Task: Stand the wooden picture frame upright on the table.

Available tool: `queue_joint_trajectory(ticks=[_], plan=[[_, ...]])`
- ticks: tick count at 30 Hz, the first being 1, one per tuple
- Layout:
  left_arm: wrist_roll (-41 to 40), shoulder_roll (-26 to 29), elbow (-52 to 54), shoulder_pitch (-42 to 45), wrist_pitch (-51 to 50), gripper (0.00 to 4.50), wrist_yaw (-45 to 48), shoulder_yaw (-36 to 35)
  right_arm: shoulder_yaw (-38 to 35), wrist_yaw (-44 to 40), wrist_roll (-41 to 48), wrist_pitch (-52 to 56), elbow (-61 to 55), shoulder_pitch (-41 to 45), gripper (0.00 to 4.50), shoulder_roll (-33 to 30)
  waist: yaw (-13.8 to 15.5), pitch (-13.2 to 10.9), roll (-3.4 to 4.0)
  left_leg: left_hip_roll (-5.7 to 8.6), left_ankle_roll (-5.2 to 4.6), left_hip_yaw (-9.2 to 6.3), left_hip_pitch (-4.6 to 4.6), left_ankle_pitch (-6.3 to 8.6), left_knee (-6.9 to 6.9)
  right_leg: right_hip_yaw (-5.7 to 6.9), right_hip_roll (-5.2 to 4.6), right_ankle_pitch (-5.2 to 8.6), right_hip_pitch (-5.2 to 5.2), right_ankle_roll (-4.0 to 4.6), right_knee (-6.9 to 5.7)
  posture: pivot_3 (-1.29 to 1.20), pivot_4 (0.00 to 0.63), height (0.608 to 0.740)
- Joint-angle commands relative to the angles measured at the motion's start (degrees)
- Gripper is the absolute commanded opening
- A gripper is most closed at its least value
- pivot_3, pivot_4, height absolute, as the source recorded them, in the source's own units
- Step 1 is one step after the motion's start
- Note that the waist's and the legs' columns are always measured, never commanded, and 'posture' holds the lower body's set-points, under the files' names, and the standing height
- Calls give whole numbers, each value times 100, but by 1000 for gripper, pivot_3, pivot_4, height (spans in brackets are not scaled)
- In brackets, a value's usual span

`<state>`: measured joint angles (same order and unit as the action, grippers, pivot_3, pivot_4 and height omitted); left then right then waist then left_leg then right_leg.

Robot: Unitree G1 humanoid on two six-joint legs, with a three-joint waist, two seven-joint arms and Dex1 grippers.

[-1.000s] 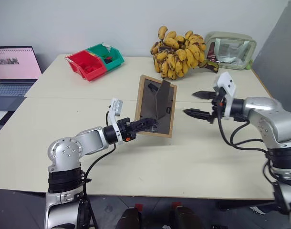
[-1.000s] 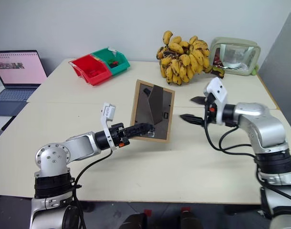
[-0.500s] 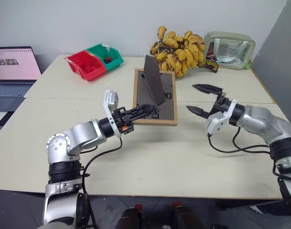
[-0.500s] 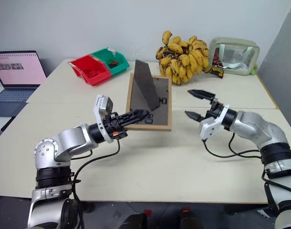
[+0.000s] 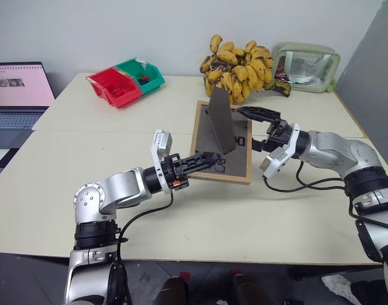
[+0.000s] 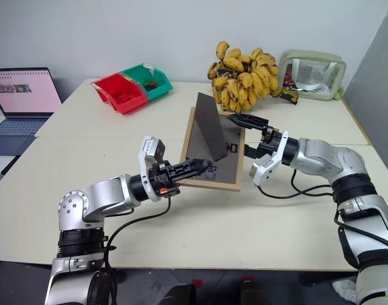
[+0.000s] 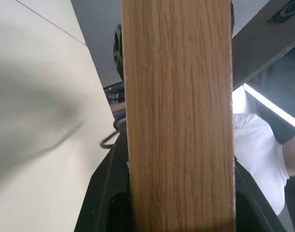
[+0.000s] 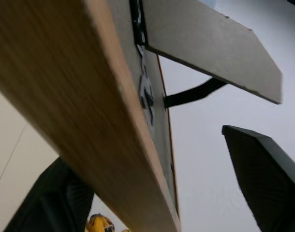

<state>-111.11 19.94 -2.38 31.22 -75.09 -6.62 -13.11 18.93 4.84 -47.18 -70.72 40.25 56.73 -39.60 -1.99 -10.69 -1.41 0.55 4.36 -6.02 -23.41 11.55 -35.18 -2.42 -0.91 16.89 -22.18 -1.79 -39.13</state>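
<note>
Light wood border round a dark grey back panel: wooden picture frame (image 5: 235,162), small and rectangular, back turned to the head camera, picture side out of sight. Folded out from that back, a dark grey stand (image 5: 221,121), seen with its broad face in view and pointing up toward the banana bunch (image 5: 235,70). Small dark fittings visible on the panel beside the stand.

Sits just in front of the banana bunch, on the near side, tilted with its top edge leaning toward the fruit, above the pale cream worktop (image 5: 277,216). Its lower edge is clear of the worktop.

Left jaws closed on the frame's lower edge at the corner farthest from the banana bunch; pale grain between the two black fingers in the left wrist view. Right jaws open, straddling the frame's side edge, one finger clear of the wood.

Compared with a second ago: frame swung and shifted sideways toward the right jaws, then well apart from it; stand then seen face-on, now still face-on. Banana bunch unmoved.
</note>
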Motion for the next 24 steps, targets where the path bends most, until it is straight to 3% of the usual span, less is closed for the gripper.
queue_joint_trajectory(ticks=[1,8,11,12,18,22,24], plan=[[-189,138,71,73,-96,1225,331,-20,89,70,-131,-52,-17,149,3064,-65,-1,0,0,-1,0,0,0,0,-1,0,0,0,0,0,-1,0,150,740],[-189,377,109,-20,-180,1225,623,180,121,292,-259,96,68,207,1574,-119,-5,0,1,0,0,0,0,0,-1,-1,4,0,-1,0,-3,0,150,740],[-189,484,143,-91,-189,1225,768,223,104,325,-227,49,14,179,1496,-176,-6,0,1,-2,0,-1,1,0,-1,-1,5,0,-1,0,-4,0,150,740],[-189,526,182,-115,-183,1912,821,245,109,316,-198,34,12,159,1495,-192,-7,0,0,-2,0,-1,1,0,-1,-1,5,0,-1,0,-5,0,150,740],[-189,821,47,-21,-155,2967,1076,166,120,370,-75,45,136,176,1287,-232,-7,0,1,0,-1,-1,1,0,-2,-1,4,0,0,0,-6,0,150,740],[-189,863,-635,201,143,3872,661,-756,202,-250,546,162,762,134,1287,-142,-36,1,0,-1,-1,-1,4,0,-2,-2,4,0,-1,1,-12,0,150,740],[-189,1172,-621,26,175,4308,558,-1084,189,-850,1172,254,1232,18,1287,-55,-80,1,-1,-4,-2,1,7,0,-8,-2,3,0,3,1,-17,0,150,740]])
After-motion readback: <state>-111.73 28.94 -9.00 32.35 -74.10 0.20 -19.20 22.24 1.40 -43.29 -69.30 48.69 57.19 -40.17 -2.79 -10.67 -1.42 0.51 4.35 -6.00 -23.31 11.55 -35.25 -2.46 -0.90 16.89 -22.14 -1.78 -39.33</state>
